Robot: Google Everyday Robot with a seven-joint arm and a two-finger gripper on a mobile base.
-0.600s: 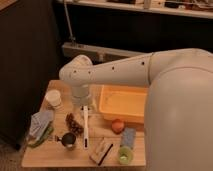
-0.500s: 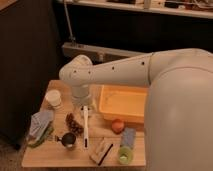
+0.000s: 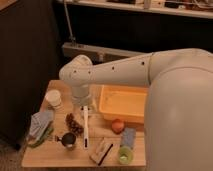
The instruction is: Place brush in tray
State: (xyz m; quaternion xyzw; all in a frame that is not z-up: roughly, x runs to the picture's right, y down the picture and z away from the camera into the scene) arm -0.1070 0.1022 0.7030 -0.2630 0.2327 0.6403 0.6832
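Note:
The brush [image 3: 86, 126] is a tan block with a black edge, near the table's front edge, in front of the tray. The tray [image 3: 111, 107] is a yellow-orange bin on the right half of the wooden table. My gripper [image 3: 83, 107] is at the end of the white arm, above the table, behind and left of the brush and just left of the tray's near-left corner. I cannot tell whether the brush is held or lies on the table.
On the wooden table [image 3: 45, 155] are a white cup [image 3: 53, 99], a blue-grey cloth [image 3: 40, 124], a brown pine-cone-like object [image 3: 74, 123], a small metal cup [image 3: 68, 141], an orange ball [image 3: 118, 125] and a green-blue bottle [image 3: 126, 146].

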